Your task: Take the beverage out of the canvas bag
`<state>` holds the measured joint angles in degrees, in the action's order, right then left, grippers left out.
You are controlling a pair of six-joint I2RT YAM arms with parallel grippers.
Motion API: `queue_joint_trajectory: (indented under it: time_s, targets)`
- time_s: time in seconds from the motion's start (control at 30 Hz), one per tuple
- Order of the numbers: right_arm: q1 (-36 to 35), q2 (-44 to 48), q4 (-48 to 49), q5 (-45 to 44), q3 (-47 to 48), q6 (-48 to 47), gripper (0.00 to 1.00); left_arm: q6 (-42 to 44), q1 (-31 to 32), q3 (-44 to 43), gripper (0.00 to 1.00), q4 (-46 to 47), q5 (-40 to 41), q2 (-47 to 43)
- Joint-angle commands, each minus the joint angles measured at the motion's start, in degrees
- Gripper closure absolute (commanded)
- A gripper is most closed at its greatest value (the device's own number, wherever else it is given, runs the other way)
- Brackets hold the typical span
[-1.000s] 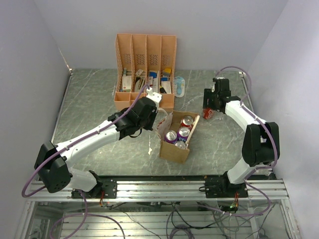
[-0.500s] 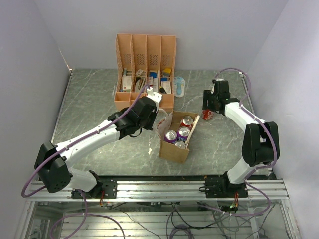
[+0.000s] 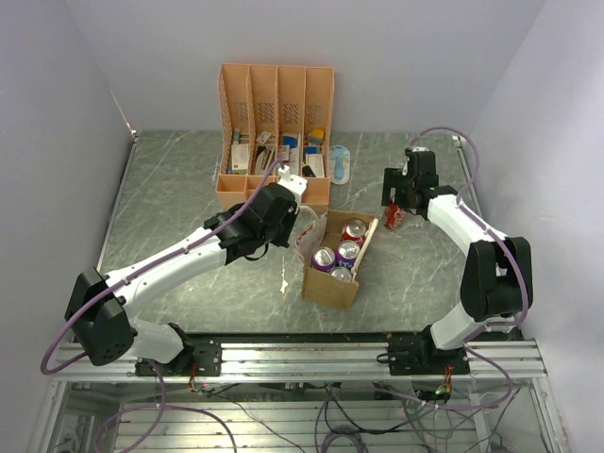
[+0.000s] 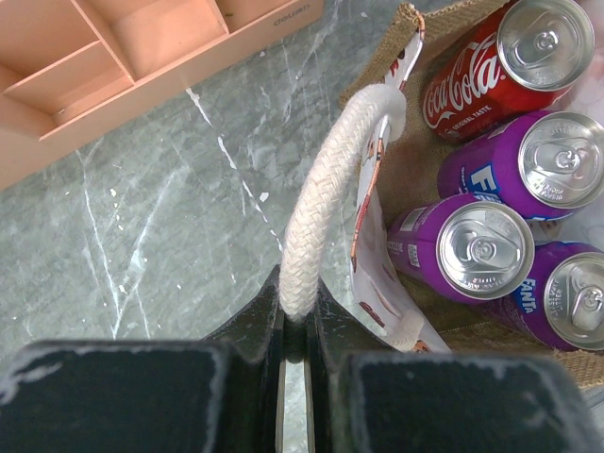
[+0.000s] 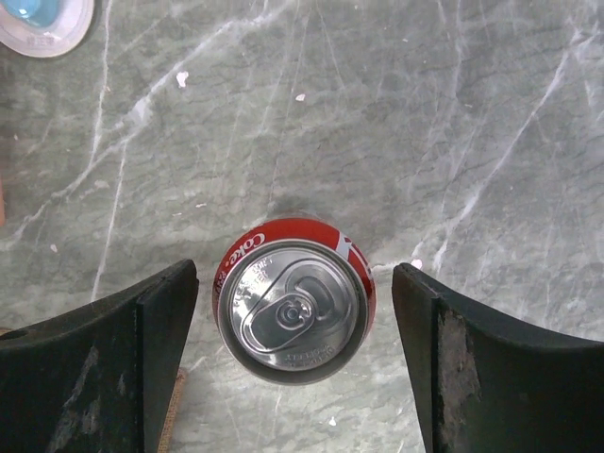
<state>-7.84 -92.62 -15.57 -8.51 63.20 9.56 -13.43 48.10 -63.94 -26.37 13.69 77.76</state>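
on the desk (image 3: 179,189) right of the canvas bag (image 3: 330,283), one red cola can (image 5: 294,300) stands free, already out, between the parted fingers of the right claw (image 5: 294,274); the left claw (image 4: 294,330) is clamped on the bag handle (image 4: 326,198); four cans (image 4: 483,247) sit inside.

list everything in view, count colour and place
canvas bag: one, tan-brown, mid-table
rope handle: one clearly seen, whitish, bag's left rim
cola can in bag: one, red, bag's far end
purple cans: three, purple, in bag
loose cola can: one, red, on table right of bag
desk organizer: one, salmon-pink, back of table
oval item: one, pale blue-white, right of organizer
table: one, grey-green marble, underneath
left gripper: one, black, shut on rope handle
right gripper: one, black, open around loose cola can, not touching
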Motion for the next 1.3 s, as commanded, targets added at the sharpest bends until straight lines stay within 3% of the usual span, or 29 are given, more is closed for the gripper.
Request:
queue_joint_trajectory:
  time_s: [0.0,0.23,0.53,0.7,0.93,1.1,1.27]
  targets:
    - [-0.1,3.1,-0.4,-1.3,0.1,1.0,0.15,1.7,-0.8,-2.1,0.93,-0.3,2.1,-0.1]
    - [-0.9,11.0,-1.2,-0.6,-1.3,2.5,0.15,1.9,-0.9,-2.5,0.93,-0.2,0.6,0.1]
    - [-2.1,19.5,-5.5,9.0,2.6,4.4,0.17,1.9,-0.9,-2.6,0.93,-0.4,0.1,0.2]
    - [-9.5,21.3,-11.8,5.4,7.9,5.9,0.19,2.0,-0.9,-2.2,0.93,0.1,0.6,-0.5]
    - [-32.1,18.8,-20.7,-7.9,12.7,8.0,0.22,1.9,-0.8,-2.1,0.93,-0.2,0.5,-0.5]
    - [-36.2,17.6,-27.0,-8.4,10.5,11.5,0.28,2.1,-0.8,-2.3,0.93,-0.1,0.3,-0.7]
    - [-36.4,20.2,-23.8,-4.0,3.0,13.5,0.28,2.0,-0.8,-2.2,0.93,-0.1,0.0,-1.0]
